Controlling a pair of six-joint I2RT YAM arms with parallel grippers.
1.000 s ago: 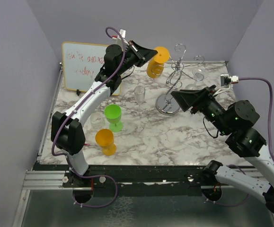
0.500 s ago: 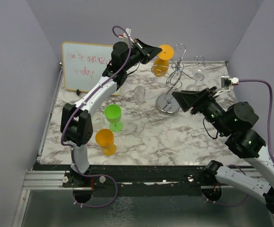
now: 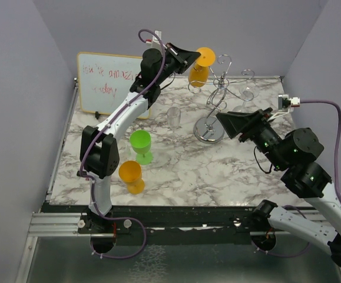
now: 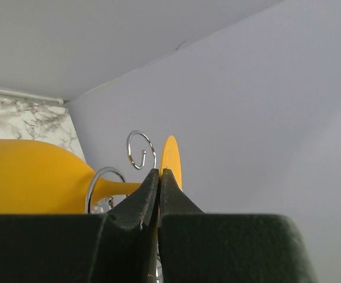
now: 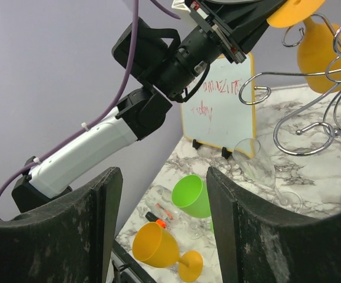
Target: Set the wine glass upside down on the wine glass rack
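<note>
An orange wine glass (image 3: pixel 198 72) hangs foot-up and tilted at the top left of the wine glass rack (image 3: pixel 217 97), a silver wire stand on a round chrome base. My left gripper (image 3: pixel 189 58) is shut on the rim of the glass's foot (image 4: pixel 171 158). In the left wrist view a curled rack arm (image 4: pixel 141 150) stands close by the stem; I cannot tell whether it touches. The glass's bowl (image 5: pixel 316 48) sits beside the rack's upper arms (image 5: pixel 303 127). My right gripper (image 3: pixel 228 124) stands open and holds nothing, just right of the rack's base.
A whiteboard (image 3: pixel 108 83) leans at the back left. A clear glass (image 3: pixel 174 116) stands mid-table. A green glass (image 3: pixel 141 145), a second orange glass (image 3: pixel 131 176) and a clear glass standing upright (image 5: pixel 169 203) are at the front left. Another clear glass (image 3: pixel 248 93) is at the rack's right.
My left arm has moved the orange glass farther back and to the right, towards the rack's top. The right arm has barely moved.
</note>
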